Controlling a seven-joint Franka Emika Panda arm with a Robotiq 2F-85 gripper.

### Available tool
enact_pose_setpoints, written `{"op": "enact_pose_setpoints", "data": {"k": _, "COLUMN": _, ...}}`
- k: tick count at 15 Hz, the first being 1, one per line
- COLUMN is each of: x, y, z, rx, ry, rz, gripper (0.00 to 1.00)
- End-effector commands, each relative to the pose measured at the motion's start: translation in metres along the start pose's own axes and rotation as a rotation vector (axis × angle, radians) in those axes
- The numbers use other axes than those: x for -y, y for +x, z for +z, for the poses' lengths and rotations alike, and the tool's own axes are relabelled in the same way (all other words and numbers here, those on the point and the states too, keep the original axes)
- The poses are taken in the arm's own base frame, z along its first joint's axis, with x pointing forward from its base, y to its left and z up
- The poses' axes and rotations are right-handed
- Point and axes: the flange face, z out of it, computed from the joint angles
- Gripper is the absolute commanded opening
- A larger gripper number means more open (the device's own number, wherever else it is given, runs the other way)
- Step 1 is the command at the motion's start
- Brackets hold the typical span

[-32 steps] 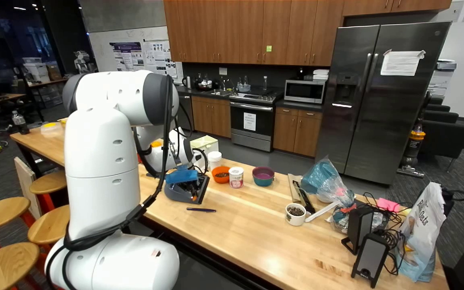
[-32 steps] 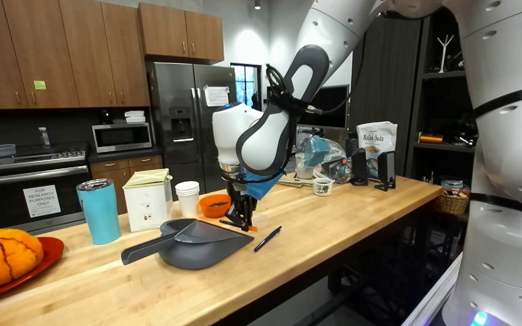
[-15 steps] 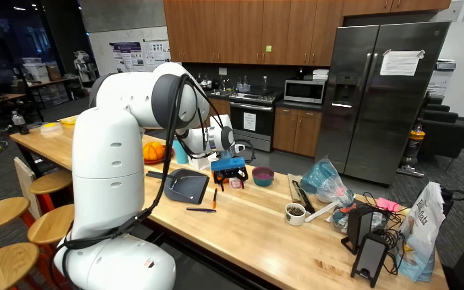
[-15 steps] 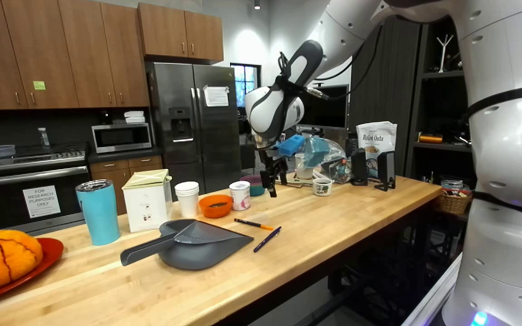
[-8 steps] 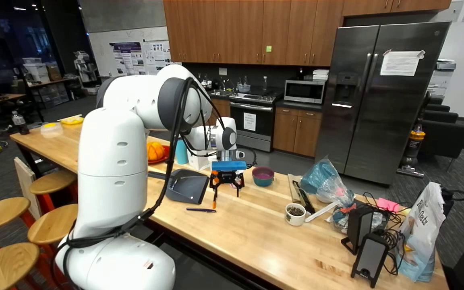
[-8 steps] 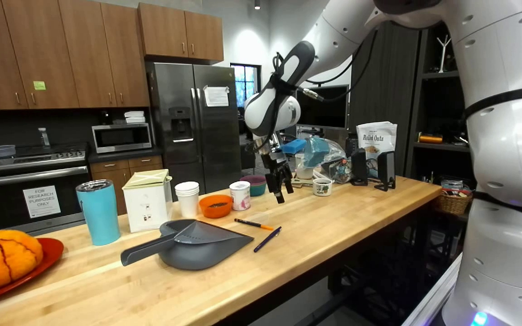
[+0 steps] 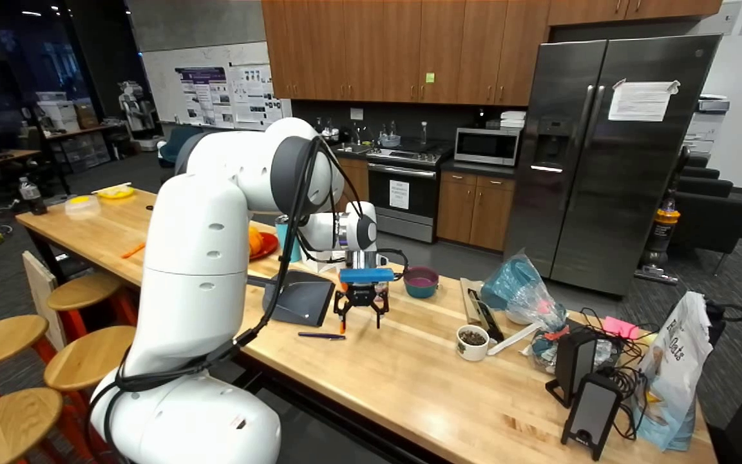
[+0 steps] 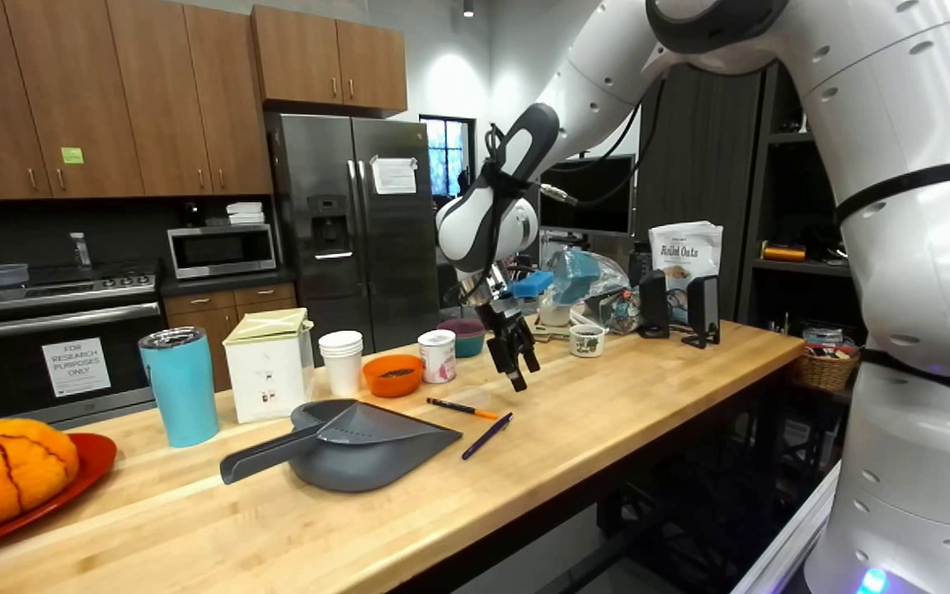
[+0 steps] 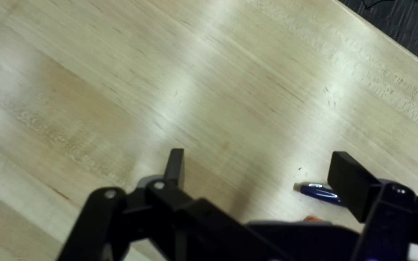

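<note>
Gripper (image 8: 526,375), spread and empty, hangs over the table (image 8: 607,396); I see no grasp under way: black-and-orange pen (image 8: 461,408) and blue pen (image 8: 487,436) lie loose near the dustpan (image 8: 372,450).

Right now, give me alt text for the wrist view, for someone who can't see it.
Open, empty gripper above a pale wooden table, jaws spread across the bottom. It partly hides a dark blue pen at lower right, with a sliver of an orange-ended pen just below; dark floor shows at upper right.
</note>
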Motion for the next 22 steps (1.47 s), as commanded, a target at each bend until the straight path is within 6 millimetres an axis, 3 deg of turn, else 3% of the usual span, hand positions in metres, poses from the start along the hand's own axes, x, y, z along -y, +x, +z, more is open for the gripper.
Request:
{"op": "enact_pose_setpoints", "data": {"k": 1, "x": 0.000, "y": 0.001, "z": -0.001, "rx": 0.003, "ry": 0.000, "rz": -0.002, "gripper": 1.00}}
{"op": "enact_pose_setpoints", "data": {"k": 9, "x": 0.008, "y": 0.007, "z": -0.006, "rx": -0.170, "ry": -0.037, "rz": 0.022, "gripper": 1.00}}
{"op": "enact_pose_setpoints", "data": {"k": 18, "x": 0.047, "y": 0.009, "z": -0.005, "rx": -0.244, "ry": -0.068, "rz": -0.051, "gripper": 1.00}}
{"op": "enact_pose_setpoints", "data": {"k": 22, "x": 0.053, "y": 0.007, "z": -0.001, "rx": -0.261, "ry": -0.073, "rz": -0.061, "gripper": 1.00}}
